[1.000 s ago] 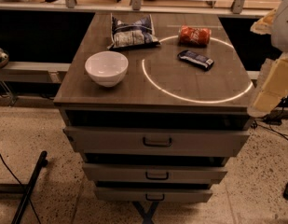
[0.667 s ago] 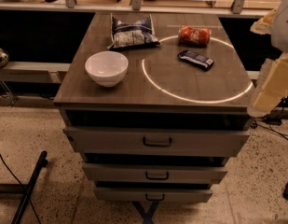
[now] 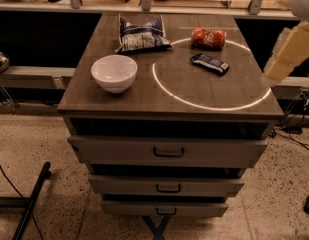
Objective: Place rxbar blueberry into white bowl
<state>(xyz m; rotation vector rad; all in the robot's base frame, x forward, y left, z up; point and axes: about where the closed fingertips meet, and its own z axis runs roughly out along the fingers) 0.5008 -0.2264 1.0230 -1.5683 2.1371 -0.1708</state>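
Rxbar blueberry (image 3: 209, 63) lies on the table (image 3: 144, 96), left of the hand (image 3: 286, 54), which is open.

Can (image 3: 208, 38) beside rxbar blueberry (image 3: 209, 64), gripper (image 3: 286, 54) right

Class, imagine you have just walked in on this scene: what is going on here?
Nothing is being handled yet. The robot's end effector hangs at the right edge of the view, beside the tabletop, touching nothing. The rxbar blueberry lies inside the bright ring on that tabletop, just in front of the orange-red can. The white bowl stands empty on the left, with the chip bag behind it.
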